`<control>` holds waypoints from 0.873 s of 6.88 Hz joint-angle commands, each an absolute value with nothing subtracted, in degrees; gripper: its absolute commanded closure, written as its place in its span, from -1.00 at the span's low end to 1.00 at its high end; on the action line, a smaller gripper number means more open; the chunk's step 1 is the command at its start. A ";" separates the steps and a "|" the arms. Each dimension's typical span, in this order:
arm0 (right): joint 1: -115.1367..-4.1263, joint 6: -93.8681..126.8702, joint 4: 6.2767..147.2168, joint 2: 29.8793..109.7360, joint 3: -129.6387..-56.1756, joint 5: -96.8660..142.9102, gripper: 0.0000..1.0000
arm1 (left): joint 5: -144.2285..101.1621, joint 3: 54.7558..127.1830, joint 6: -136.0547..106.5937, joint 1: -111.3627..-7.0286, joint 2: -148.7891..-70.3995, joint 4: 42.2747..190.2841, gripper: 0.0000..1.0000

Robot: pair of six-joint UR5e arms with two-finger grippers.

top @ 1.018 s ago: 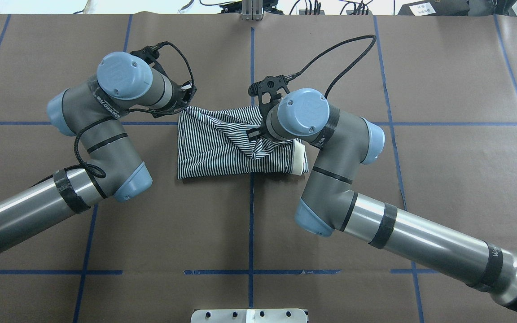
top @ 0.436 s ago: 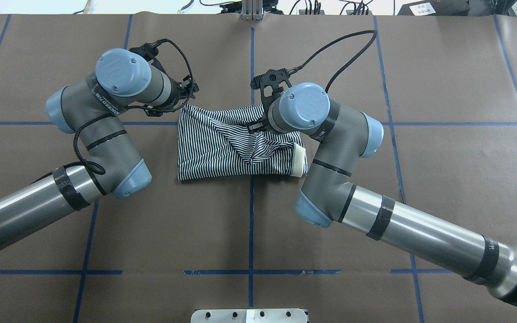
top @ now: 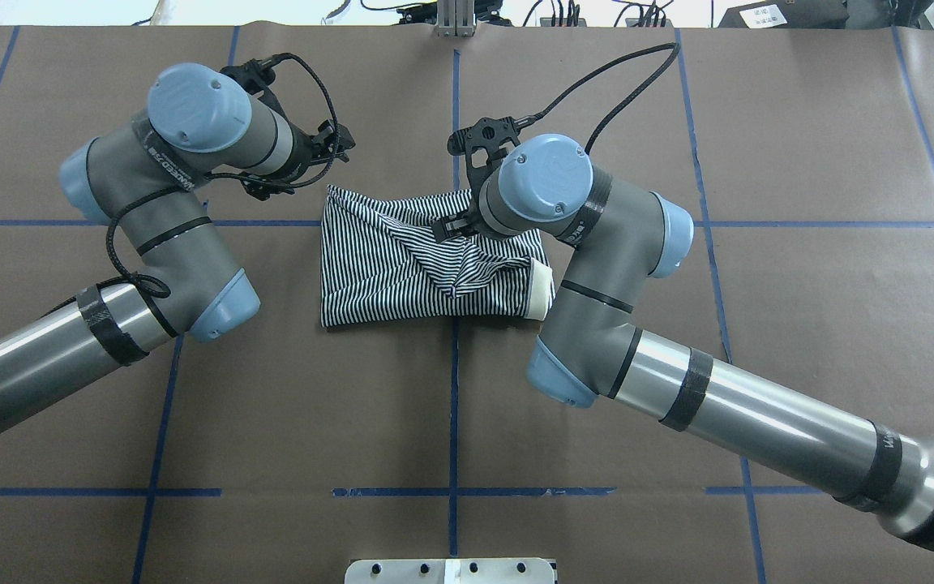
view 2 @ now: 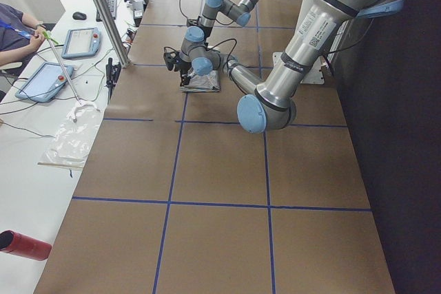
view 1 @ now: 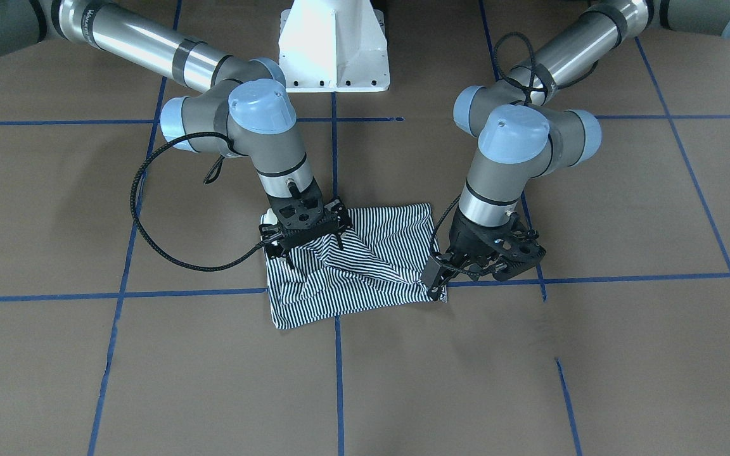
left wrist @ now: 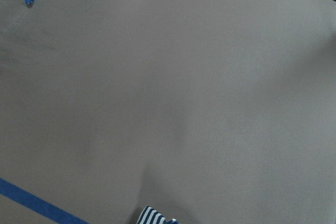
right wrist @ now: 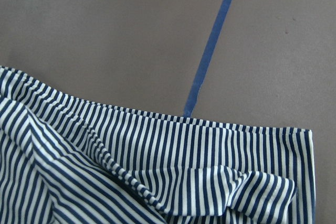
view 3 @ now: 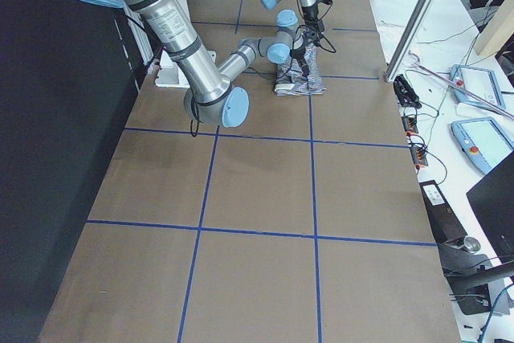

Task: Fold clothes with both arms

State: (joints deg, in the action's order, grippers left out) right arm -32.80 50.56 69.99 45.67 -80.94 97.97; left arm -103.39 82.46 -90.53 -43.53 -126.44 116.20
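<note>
Where 2 blue tape (top: 454, 405) lines cross, shirt (top: 390, 264): folded to a rough rectangle, flat on the table (top: 799, 122).
Shirt surface: a diagonal flap runs across the top layer; creases bunch near the middle.
Collar (top: 544, 288): cream, showing at the bundle's end on the robot's right.
Right gripper (view 1: 313, 250): low over the shirt's collar half, pointing down; 2 thin fingers (view 1: 338, 242) look spread apart, tips above the fabric, nothing lifted.
Right wrist view: stripes fill the lower half, with 1 raised ridge; tape line beyond the far edge.
Left gripper (view 1: 436, 282): at the far corner of the shirt's other end, tilted inward; touching or just clear, cannot tell; wide or narrow, cannot tell.
Left wrist view: bare table, 1 striped corner at the bottom edge.
Left arm (top: 21, 373), right arm (top: 759, 422): elbows bent, wrists at either end of the bundle.
Base (view 1: 333, 44): white, behind the shirt.
Side bench: a person's sleeve (view 2: 14, 25) beside 2 tablets (view 2: 79, 41).
</note>
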 commanded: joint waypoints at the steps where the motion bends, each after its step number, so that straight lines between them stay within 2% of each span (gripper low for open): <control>1: -30.25 50.54 82.47 44.13 -84.72 96.26 -1.00 | -104.68 86.30 -89.91 -44.21 -123.67 116.19 -1.00; 3: -25.42 49.75 88.49 40.96 -82.98 89.25 -1.00 | -104.68 86.31 -89.91 -44.21 -123.49 116.19 -1.00; 6: -24.44 49.75 88.42 40.43 -81.56 87.80 -0.98 | -104.76 86.31 -89.91 -44.21 -123.49 116.28 -1.00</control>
State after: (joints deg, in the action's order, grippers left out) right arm -24.76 49.79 88.27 40.51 -81.87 88.21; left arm -104.70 86.29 -89.91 -44.20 -123.50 116.27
